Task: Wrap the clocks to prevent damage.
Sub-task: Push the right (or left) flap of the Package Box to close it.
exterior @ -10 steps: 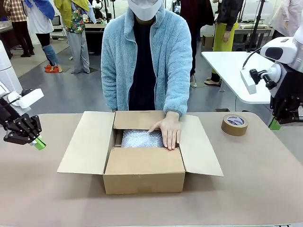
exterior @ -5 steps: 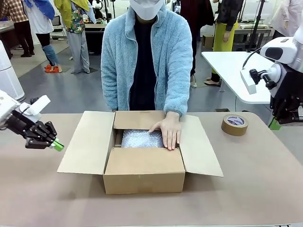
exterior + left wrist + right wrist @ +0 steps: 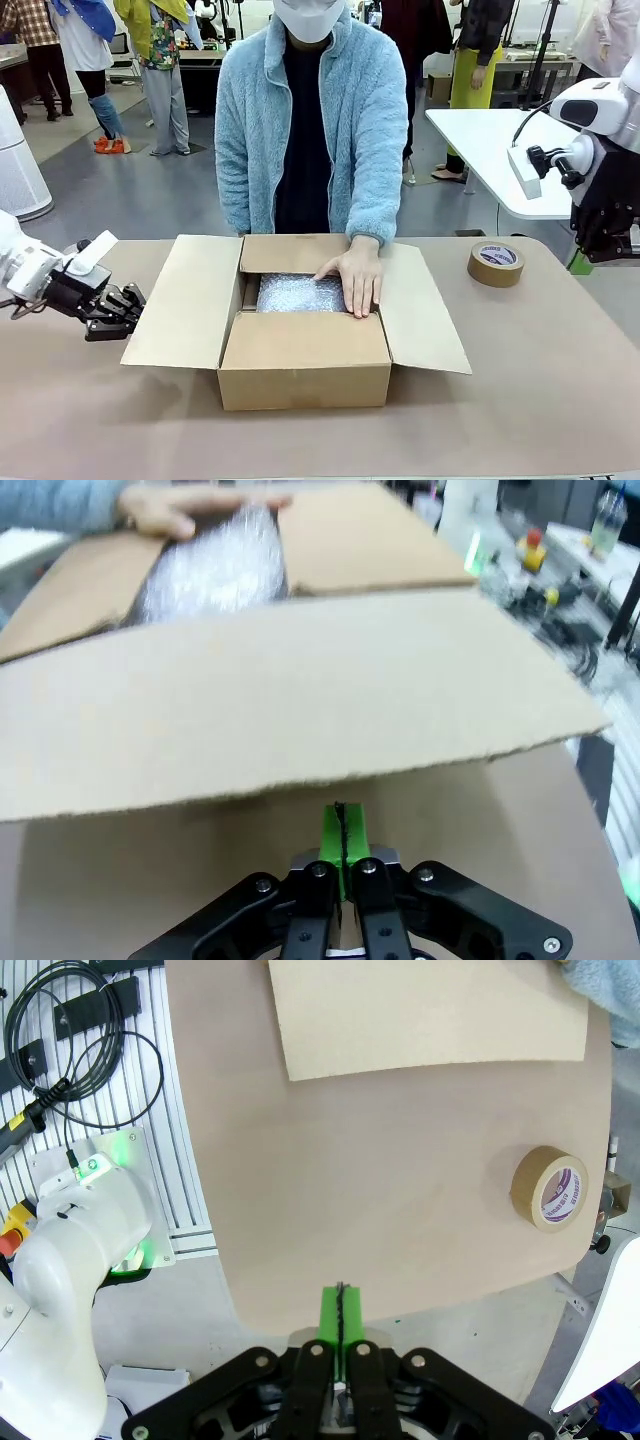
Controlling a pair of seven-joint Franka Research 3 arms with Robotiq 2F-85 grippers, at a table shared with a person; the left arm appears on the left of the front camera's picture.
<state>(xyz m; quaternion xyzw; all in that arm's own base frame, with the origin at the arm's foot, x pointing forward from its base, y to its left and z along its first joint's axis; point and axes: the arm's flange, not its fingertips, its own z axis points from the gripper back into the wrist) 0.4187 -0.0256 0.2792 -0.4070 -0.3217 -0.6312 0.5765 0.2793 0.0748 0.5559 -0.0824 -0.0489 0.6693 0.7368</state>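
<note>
An open cardboard box (image 3: 305,360) stands mid-table with a bubble-wrapped bundle (image 3: 298,293) inside; the clocks themselves are hidden. The person's hand (image 3: 358,276) rests flat on the bundle's right side. My left gripper (image 3: 130,303) is shut and empty, low over the table, its tips at the outer edge of the box's left flap (image 3: 185,300). In the left wrist view the shut green pads (image 3: 342,835) point at that flap (image 3: 300,710), with the bundle (image 3: 215,565) and the hand (image 3: 190,510) beyond. My right gripper (image 3: 582,264) hangs shut and empty at the table's right edge (image 3: 342,1315).
A roll of brown tape (image 3: 495,263) lies at the back right of the table, also seen from the right wrist (image 3: 550,1187). The box's right flap (image 3: 425,310) lies spread outward. A white table (image 3: 480,140) stands behind, with people farther off.
My left gripper has moved right and slightly down across the table, from the left edge up to the box's left flap. The right arm and the person's hand have stayed still.
</note>
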